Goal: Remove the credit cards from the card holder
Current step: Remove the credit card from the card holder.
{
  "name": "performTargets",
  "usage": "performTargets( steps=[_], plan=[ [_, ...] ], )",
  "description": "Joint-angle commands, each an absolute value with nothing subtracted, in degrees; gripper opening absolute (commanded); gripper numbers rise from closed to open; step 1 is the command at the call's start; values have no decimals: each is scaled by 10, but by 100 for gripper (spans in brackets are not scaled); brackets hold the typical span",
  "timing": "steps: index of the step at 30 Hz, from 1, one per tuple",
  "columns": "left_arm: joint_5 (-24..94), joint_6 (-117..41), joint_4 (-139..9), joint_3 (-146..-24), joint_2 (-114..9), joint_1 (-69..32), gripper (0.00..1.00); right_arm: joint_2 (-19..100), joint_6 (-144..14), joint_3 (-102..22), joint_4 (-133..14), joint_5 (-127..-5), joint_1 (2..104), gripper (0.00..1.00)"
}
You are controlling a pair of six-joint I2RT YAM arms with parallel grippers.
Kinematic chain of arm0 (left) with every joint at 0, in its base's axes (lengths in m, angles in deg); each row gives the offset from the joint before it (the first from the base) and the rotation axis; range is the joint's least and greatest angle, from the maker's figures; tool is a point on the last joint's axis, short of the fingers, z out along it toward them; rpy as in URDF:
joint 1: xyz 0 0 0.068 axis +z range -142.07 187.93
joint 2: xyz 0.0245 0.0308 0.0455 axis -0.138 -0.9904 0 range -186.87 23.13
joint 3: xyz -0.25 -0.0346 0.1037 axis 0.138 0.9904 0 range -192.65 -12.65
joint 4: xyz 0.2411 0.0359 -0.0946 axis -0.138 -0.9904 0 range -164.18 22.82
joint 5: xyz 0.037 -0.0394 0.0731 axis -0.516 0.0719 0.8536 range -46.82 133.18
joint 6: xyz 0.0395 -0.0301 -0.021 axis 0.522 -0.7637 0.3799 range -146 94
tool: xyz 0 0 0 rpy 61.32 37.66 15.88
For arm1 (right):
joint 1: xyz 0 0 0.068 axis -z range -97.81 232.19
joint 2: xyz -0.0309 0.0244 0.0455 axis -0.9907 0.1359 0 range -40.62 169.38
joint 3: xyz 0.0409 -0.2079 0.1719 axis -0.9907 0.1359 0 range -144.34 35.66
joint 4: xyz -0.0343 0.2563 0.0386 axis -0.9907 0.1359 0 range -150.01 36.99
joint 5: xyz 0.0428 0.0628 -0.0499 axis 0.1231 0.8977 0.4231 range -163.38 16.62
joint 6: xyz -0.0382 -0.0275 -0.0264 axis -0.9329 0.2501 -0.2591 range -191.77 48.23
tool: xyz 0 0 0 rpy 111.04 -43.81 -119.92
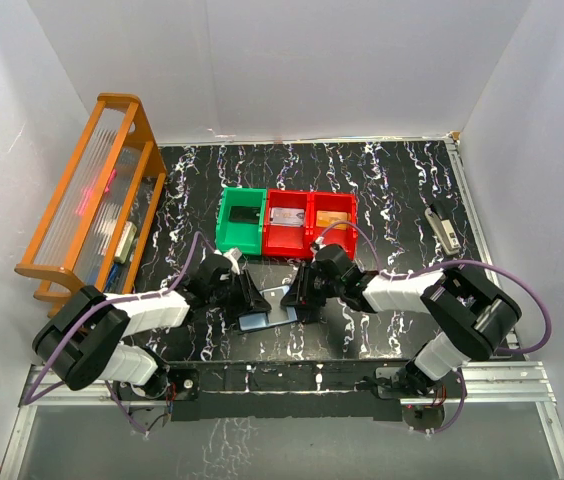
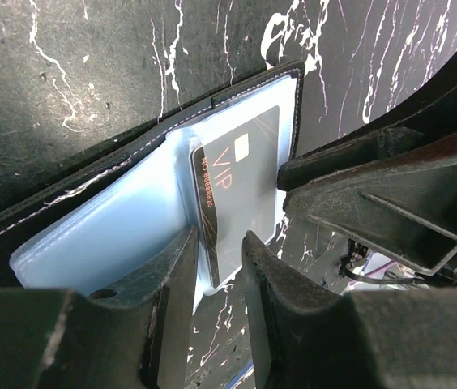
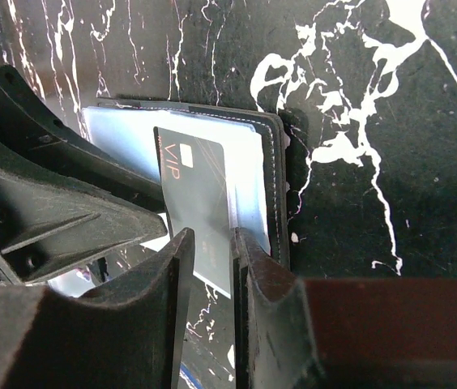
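The card holder [image 1: 262, 320] lies open on the black marble table between my two grippers, its light-blue panels [image 2: 107, 227] facing up. A black card marked VIP [image 2: 241, 186] sticks partway out of one panel and also shows in the right wrist view [image 3: 196, 186]. My left gripper [image 2: 212, 259] is open; one finger rests at the blue panel and the card's lower corner lies in the gap. My right gripper [image 3: 210, 243] has its jaws narrowly apart, with the card's free end between them. In the top view the left gripper [image 1: 252, 300] and right gripper [image 1: 300, 295] nearly meet over the holder.
A green bin [image 1: 240, 222] holding a dark card and two red bins [image 1: 287, 222] [image 1: 330, 220] holding cards stand just behind the holder. A wooden rack [image 1: 92, 200] stands at the left. A small grey object [image 1: 445, 228] lies at the right.
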State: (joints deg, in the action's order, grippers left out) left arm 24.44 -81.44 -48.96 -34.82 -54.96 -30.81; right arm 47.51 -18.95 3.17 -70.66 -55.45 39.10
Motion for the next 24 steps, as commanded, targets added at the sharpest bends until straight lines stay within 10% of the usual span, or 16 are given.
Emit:
performTargets(
  steps=[1, 24],
  plan=[
    [226, -832, -452, -329, -548, -310, 28, 476, -168, 67, -741, -555, 386, 23],
    [243, -780, -560, -345, -479, -310, 0, 465, -169, 72, -702, -593, 386, 18]
  ],
)
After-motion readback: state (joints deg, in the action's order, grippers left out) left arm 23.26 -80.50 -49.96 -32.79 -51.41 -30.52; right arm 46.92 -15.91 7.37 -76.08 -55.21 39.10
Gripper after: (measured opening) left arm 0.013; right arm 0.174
